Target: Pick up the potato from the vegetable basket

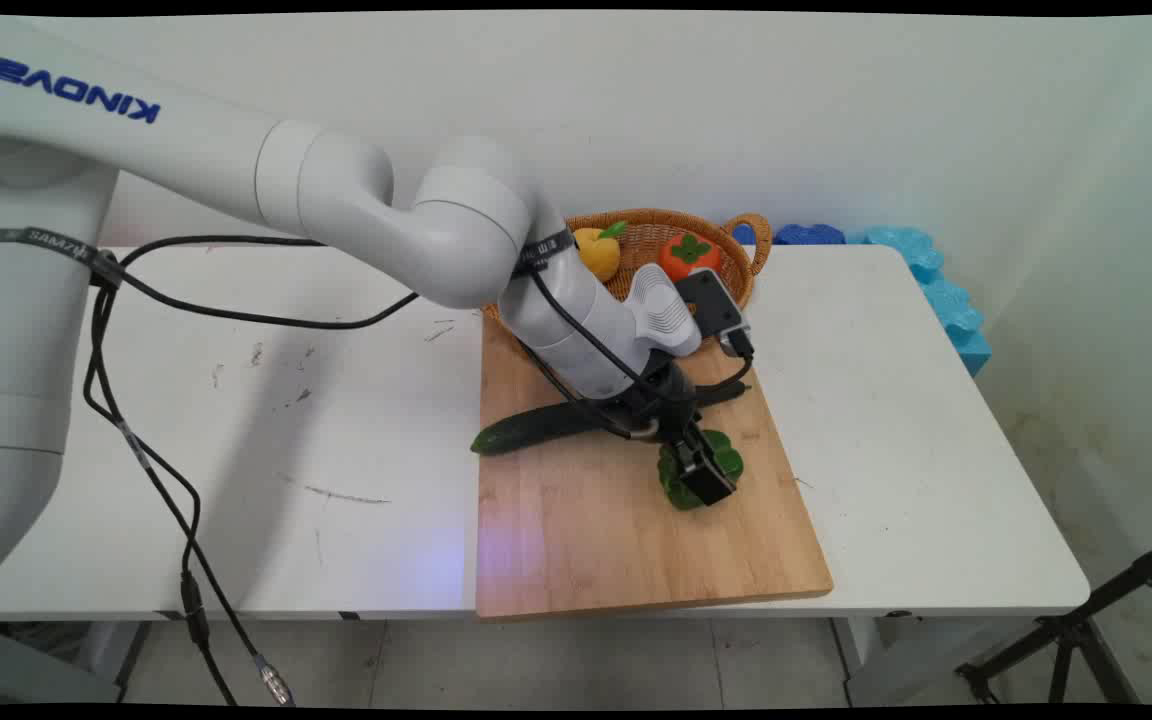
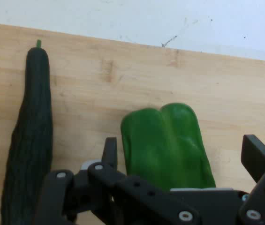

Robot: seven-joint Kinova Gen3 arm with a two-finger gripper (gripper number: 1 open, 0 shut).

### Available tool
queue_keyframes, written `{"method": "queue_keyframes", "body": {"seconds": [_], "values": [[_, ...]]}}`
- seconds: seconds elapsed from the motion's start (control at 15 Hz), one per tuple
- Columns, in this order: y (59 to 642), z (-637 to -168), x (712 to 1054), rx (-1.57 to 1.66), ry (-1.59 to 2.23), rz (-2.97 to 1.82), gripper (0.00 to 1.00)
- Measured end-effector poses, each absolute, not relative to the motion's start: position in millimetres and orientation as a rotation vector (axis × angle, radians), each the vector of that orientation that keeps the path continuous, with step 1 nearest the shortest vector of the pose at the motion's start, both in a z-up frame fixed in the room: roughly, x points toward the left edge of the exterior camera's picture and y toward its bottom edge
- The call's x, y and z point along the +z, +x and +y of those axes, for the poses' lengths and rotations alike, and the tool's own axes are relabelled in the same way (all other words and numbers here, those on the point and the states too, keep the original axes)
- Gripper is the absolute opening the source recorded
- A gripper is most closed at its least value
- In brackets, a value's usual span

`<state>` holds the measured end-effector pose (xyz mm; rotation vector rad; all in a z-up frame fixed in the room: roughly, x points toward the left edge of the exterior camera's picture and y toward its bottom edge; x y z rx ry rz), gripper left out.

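Observation:
A green bell pepper (image 2: 167,145) lies on its side on the wooden cutting board (image 2: 123,89). My gripper (image 2: 184,152) is open and low over the board, one finger on each side of the pepper; whether the fingers touch it I cannot tell. In the main view the gripper (image 1: 701,470) covers part of the pepper (image 1: 676,490) near the middle of the board (image 1: 626,540). A long dark green cucumber (image 2: 29,140) lies beside the pepper, apart from it; the arm hides the middle of the cucumber (image 1: 526,428) in the main view.
A wicker basket (image 1: 736,255) stands at the back end of the board, with a yellow fruit (image 1: 598,250) and an orange persimmon (image 1: 688,255) in it. Blue foam shapes (image 1: 936,290) lie off the table's far right corner. Black cables (image 1: 156,470) hang at the left. A tripod (image 1: 1086,640) stands at the lower right.

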<state>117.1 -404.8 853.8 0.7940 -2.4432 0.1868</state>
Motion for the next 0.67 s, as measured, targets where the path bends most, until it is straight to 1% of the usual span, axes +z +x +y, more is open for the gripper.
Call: {"method": "queue_keyframes", "body": {"seconds": [0.13,0.33,0.67], "values": [[116,-406,860,0.193,0.792,-2.433,1.00],[119,-410,884,0.209,0.790,-2.406,1.00],[145,-417,953,0.252,0.779,-2.347,1.00]]}}
